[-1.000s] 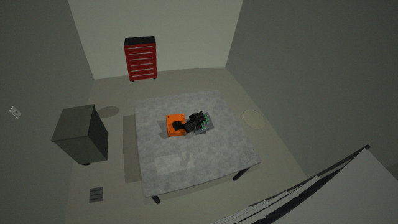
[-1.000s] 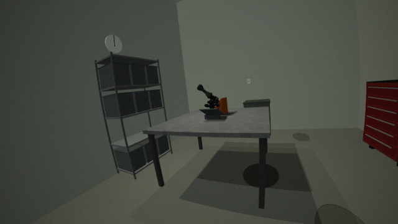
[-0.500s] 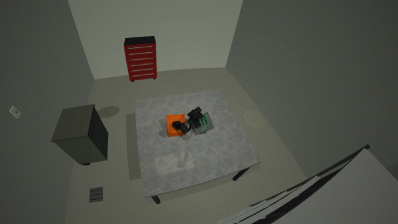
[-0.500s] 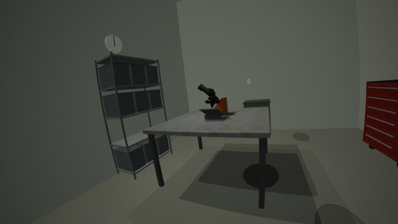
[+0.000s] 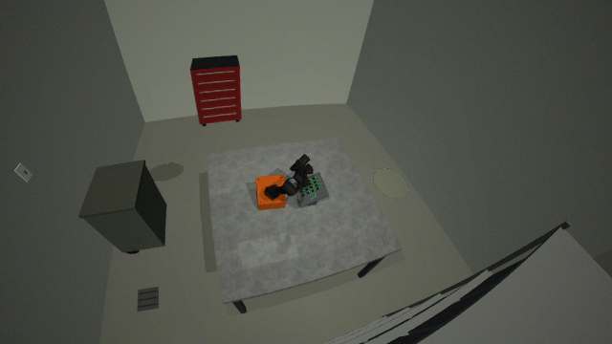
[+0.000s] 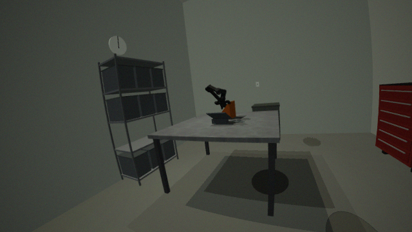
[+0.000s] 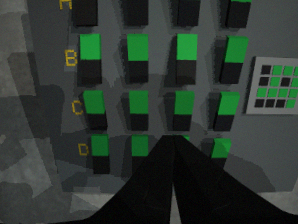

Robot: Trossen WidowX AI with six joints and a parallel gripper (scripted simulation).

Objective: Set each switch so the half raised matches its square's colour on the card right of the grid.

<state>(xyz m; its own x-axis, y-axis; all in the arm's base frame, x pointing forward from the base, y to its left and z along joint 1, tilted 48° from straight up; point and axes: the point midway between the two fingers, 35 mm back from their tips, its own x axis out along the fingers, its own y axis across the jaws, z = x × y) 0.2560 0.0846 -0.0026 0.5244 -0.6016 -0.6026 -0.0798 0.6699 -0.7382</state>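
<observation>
The grey switch panel (image 7: 270,145) (image 5: 325,192) (image 6: 216,115) carries lettered rows of switches in four columns. Row A is cut off by the top of the wrist view. Rows B, C and D show green far halves and dark near halves; B's first switch (image 7: 90,47) and third switch (image 7: 187,47) are brighter than their neighbours. Exact tilts are hard to read. The card (image 7: 252,90) reads, far to near: dark, green, green, green; dark, green, dark, green; all green; dark, dark, dark, green. My gripper (image 7: 171,144) (image 6: 222,107) is shut and empty, in front of row D's third switch, mostly hiding it.
The arm's base stands on an orange block (image 5: 271,203) (image 6: 232,111) beside the panel. Both are on the grey table (image 5: 330,248) (image 6: 251,130). A red drawer cabinet (image 5: 217,96) and a shelf rack (image 6: 138,91) stand away from the table.
</observation>
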